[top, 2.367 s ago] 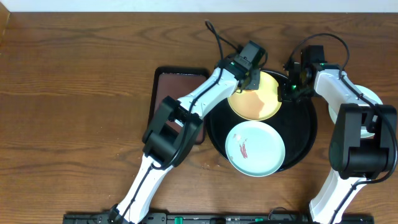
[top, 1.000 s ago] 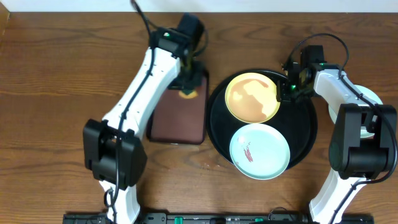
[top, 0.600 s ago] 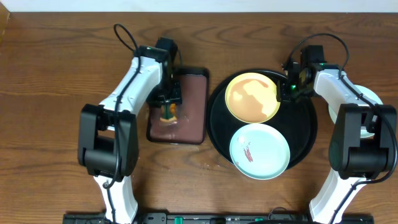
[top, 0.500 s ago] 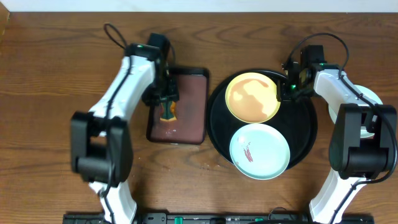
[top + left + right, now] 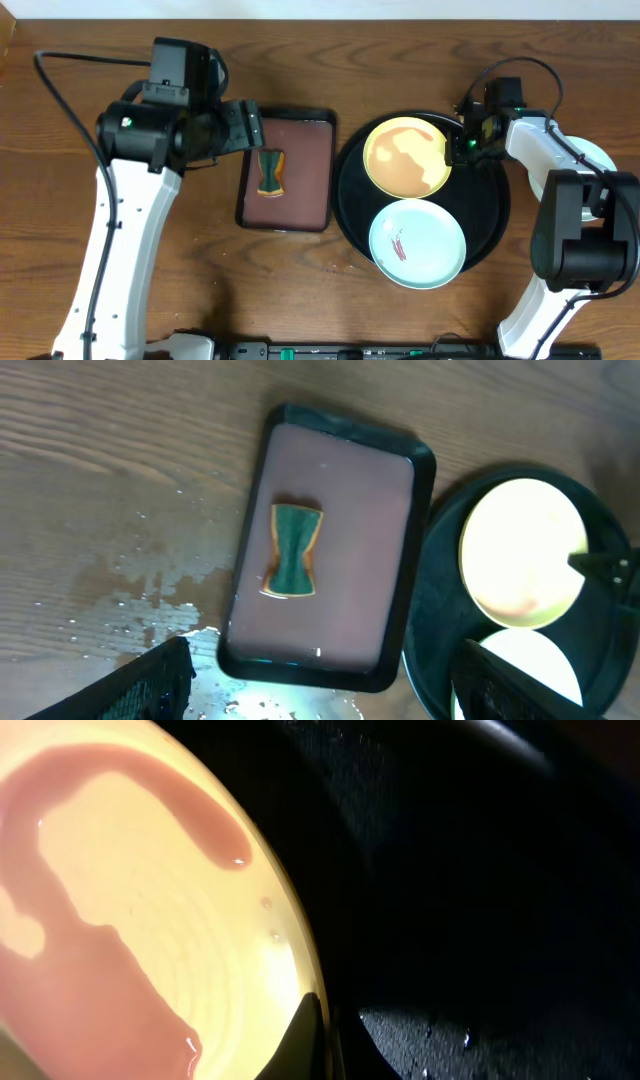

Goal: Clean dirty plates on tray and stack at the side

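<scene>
Over the round black tray (image 5: 492,210), our right gripper (image 5: 461,149) is clenched on the right rim of the yellow plate (image 5: 404,157), which lies at the tray's far side, streaked with a reddish-brown film. Just in front of it, on the same tray, sits a mint-white plate (image 5: 417,241) with small red smears. Our left gripper (image 5: 250,127) hangs released and empty by the small rectangular tray (image 5: 305,190), where a green sponge (image 5: 270,170) lies

On the round tray (image 5: 492,215), the rear plate (image 5: 405,157) lies just behind the front plate (image 5: 417,241). The rectangular tray (image 5: 305,180) sits just left of it, with 1 sponge (image 5: 269,172) inside.
</scene>
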Available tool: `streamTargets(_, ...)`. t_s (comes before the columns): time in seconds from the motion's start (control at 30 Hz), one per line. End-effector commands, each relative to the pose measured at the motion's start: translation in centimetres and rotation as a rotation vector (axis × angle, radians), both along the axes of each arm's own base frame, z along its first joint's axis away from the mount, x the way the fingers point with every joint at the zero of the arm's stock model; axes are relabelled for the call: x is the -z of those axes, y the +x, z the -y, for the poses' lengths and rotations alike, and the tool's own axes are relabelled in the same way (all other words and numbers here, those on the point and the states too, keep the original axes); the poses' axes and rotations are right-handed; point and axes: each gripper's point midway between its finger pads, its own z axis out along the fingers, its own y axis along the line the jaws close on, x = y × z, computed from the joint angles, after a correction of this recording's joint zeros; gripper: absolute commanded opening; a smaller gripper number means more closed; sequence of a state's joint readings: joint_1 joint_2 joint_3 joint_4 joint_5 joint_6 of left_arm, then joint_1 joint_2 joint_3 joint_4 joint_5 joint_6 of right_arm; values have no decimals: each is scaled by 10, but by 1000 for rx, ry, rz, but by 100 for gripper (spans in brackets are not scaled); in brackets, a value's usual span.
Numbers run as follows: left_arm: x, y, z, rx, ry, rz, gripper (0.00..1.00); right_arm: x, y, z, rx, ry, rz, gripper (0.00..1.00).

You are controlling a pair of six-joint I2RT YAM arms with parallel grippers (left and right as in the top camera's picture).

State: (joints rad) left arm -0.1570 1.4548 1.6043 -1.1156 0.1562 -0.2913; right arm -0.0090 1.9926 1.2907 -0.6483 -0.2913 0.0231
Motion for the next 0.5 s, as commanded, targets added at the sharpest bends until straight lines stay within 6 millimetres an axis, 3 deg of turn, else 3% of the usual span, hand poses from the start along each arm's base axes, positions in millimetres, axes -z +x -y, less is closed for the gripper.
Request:
streamTargets(0.0, -6, 0, -8, -21, 25, 22, 84, -65, 27, -11, -9, 10, 164, 1)
streamTargets(0.17, -6, 1, -8, -21, 25, 22, 84, -138, 42, -38, -68, 0, 343, 1)
streamTargets(0.33, -6, 1, -8, -21, 25, 22, 84, -181, 46, -78, -144, -20, 463, 1)
streamTargets(0.47, -6, 1, -8, -21, 25, 22, 84, -200, 49, -115, -201, -65, 546, 1)
